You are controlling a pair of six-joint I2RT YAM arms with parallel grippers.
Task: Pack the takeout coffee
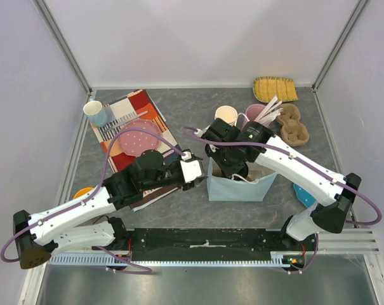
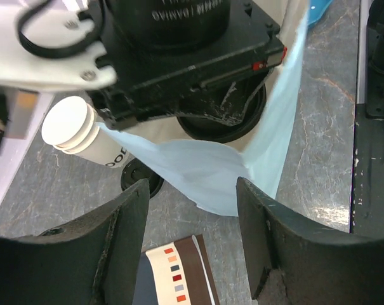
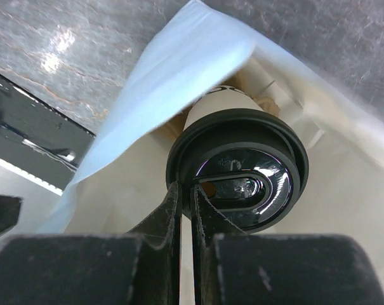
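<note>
With the right hand (image 3: 185,210) pinching the takeout coffee (image 3: 237,170) by its lid rim, we are lowering it upright into the bag (image 1: 233,189), the left hand (image 2: 192,238) open and empty beside it.

takeout coffee (image 3: 237,166) | white cup, black lid | upright | inside light-blue paper bag (image 3: 179,70)

The setting is a robotics test cell, not a café. Plain white panels (image 1: 198,38) on aluminium posts enclose a grey stone-pattern table (image 1: 185,105). Along the table's near edge runs a black mounting rail (image 1: 207,241) (both arm bases are bolted there).
</note>
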